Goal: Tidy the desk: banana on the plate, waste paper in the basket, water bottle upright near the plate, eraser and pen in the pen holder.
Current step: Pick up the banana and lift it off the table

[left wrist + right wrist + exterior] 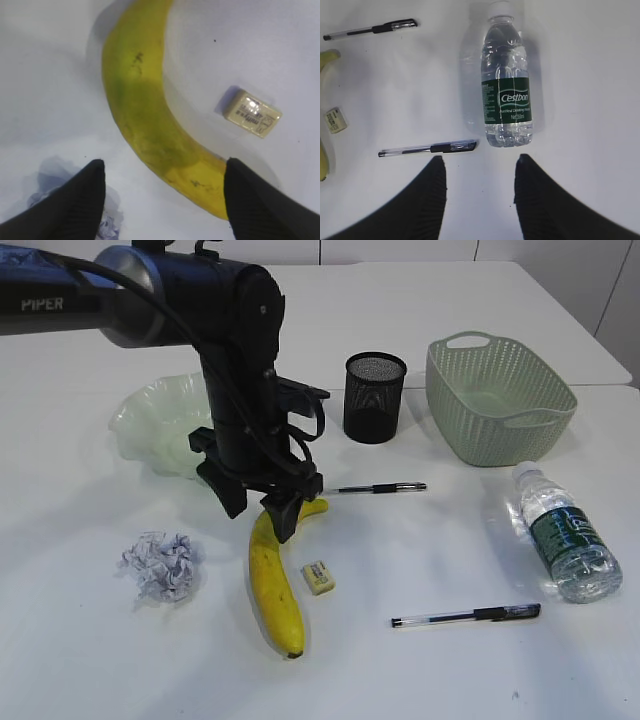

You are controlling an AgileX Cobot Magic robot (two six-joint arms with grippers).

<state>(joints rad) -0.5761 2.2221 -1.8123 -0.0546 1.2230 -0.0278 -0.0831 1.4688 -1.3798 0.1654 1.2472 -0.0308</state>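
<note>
Left wrist view: left gripper [162, 200] jaws spread, straddling the long curved yellow banana [145, 110], neither fingertip touching it. Banana lies flat on the plain white desk [450, 680], toward the front edge, small pale yellow eraser block [248, 113] just beside. Right gripper [480, 187] jaws spread, empty, near the lying clear plastic water bottle [506, 85].

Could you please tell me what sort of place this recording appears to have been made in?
Probably a lab or office bench staged as a desk: a plain white tabletop with a black mesh pen holder, pens, an eraser, and a robot arm labelled PIPER.
</note>
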